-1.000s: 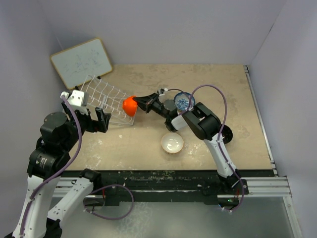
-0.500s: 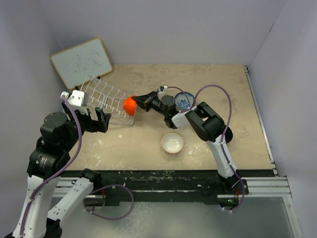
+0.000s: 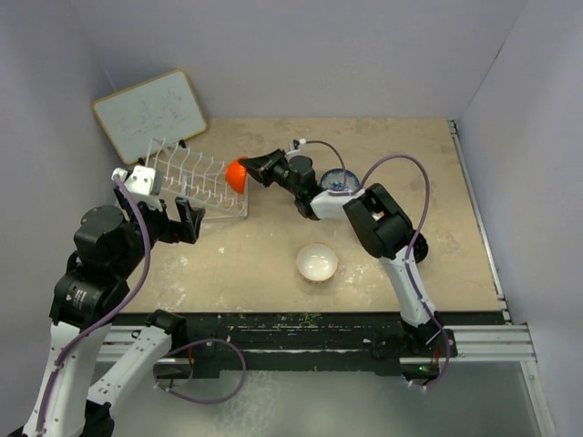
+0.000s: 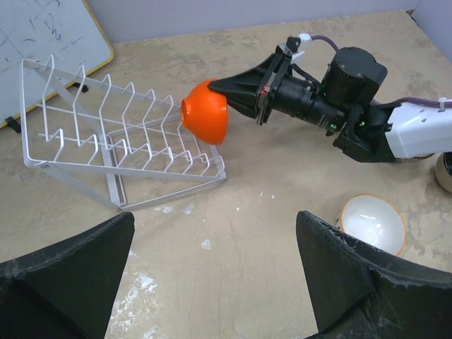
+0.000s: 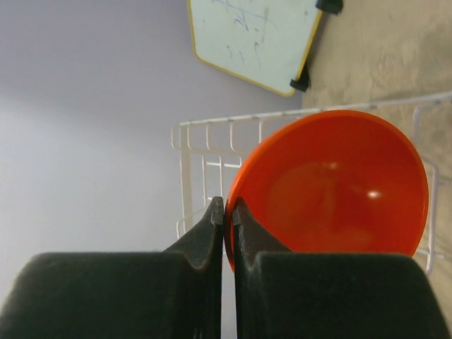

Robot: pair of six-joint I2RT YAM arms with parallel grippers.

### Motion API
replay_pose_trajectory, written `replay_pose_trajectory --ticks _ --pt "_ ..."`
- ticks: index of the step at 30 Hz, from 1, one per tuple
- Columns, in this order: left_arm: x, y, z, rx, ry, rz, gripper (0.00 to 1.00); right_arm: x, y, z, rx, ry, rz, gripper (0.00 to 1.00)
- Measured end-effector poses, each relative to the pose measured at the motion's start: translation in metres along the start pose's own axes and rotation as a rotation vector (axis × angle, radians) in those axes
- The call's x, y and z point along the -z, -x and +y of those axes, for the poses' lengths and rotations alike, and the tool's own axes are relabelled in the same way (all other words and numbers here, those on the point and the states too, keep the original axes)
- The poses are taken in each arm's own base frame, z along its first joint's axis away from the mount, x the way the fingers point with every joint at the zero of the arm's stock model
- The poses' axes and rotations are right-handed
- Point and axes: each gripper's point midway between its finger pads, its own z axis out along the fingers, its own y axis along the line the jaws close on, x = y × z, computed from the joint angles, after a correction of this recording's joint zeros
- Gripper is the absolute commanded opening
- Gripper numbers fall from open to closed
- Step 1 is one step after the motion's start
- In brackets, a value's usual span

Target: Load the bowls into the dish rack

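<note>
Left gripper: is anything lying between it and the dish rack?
Nothing. In the left wrist view, only bare, speckled tabletop separates the open left gripper from the dish rack.

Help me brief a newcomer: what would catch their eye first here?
The bright orange-red bowl stands out, pinched by its rim in the right gripper and held on edge at the right end of the wire dish rack. A pale bowl sits alone on the table, closer to the near edge.
</note>
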Motion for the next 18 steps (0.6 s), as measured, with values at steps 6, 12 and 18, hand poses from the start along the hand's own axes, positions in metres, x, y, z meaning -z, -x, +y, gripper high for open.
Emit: replay_pose_trajectory --ticks 6,12,18 --pt "0.000 0.000 0.000 0.000 -0.002 0.000 0.99 -0.007 0.017 0.008 0.035 0.031 -0.021 0.00" --pt "0.000 0.000 0.000 0.000 -0.002 0.000 0.99 0.005 0.013 0.019 0.016 0.133 0.004 0.00" --pt "-0.001 0.002 -0.001 0.003 -0.005 -0.006 0.99 0.020 0.002 0.030 -0.026 0.236 0.052 0.00"
